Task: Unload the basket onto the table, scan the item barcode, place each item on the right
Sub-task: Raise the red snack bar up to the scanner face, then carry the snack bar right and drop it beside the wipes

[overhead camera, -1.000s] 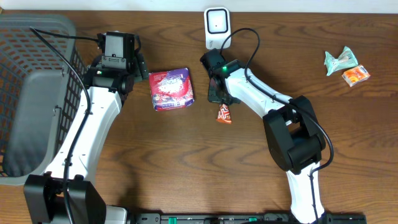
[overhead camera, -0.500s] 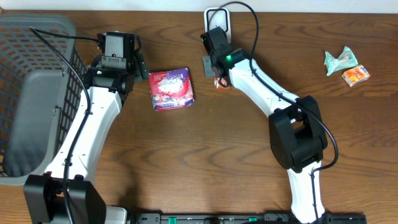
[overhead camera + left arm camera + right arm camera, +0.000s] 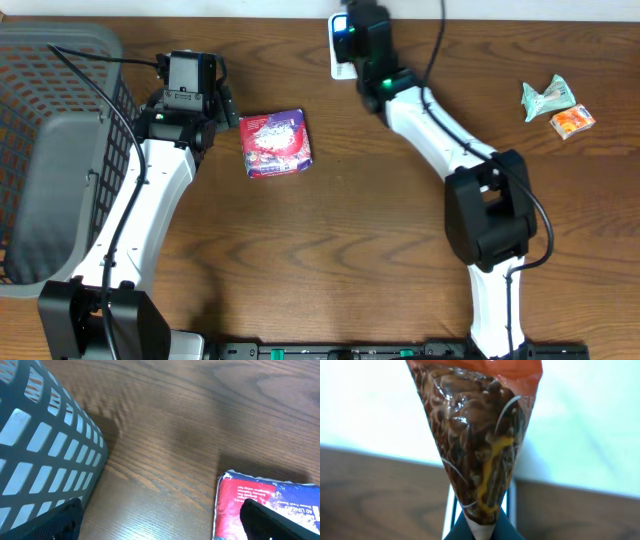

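R jaws pinch 1 snack pkt [image 3: 477, 445] at 1 scanner [image 3: 336, 66]; L jaws spread wide nr 1 purple box [image 3: 276, 144].

Brown wooden table [image 3: 330, 230], grain visible, dark finish. Far left: grey slotted plastic basket [image 3: 60, 150] sits on it, running past the left edge of the overhead view. Purple-red flat packet [image 3: 276, 143] lies flat left of centre, near the basket but apart from it. White scanner [image 3: 337, 62] stands at the far edge, centre, mostly hidden by an arm. Far right: green-white wrapped packet [image 3: 548, 97], orange packet [image 3: 572, 121] just beside it, possibly touching.
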{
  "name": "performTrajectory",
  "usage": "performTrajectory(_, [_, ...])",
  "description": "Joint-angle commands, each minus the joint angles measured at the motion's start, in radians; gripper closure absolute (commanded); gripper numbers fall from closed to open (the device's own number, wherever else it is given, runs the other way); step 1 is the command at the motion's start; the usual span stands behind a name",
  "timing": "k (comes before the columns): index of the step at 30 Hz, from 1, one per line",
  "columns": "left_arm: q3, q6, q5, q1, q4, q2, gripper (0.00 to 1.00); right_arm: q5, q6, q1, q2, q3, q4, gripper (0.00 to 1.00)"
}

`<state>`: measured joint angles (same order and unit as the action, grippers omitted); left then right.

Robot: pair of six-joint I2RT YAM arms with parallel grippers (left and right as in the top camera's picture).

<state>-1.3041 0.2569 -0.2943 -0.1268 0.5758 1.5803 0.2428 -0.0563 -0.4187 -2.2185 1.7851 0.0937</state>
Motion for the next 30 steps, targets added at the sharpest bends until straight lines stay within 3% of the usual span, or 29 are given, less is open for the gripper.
performTrajectory(1, [-0.005, -0.013, -0.013, 0.002, 0.0, 0.002, 0.01, -0.051, -0.03, 0.035, -0.035, 0.016, 0.055, 0.99])
performTrajectory(14, [-0.005, -0.013, -0.013, 0.002, 0.0, 0.002, 0.01, -0.063, -0.07, 0.051, -0.075, 0.016, 0.113, 0.99])
performTrajectory(19, [-0.005, -0.013, -0.013, 0.002, 0.0, 0.002, 0.01, 0.127, -0.069, 0.065, -0.049, 0.016, 0.117, 0.99])
performTrajectory(24, [-0.005, -0.013, -0.013, 0.002, 0.0, 0.002, 0.01, 0.227, 0.01, 0.126, -0.002, 0.016, -0.023, 0.99])
performTrajectory(30, [-0.005, -0.013, -0.013, 0.002, 0.0, 0.002, 0.01, 0.231, -0.05, 0.286, 0.01, 0.016, -0.288, 0.99])
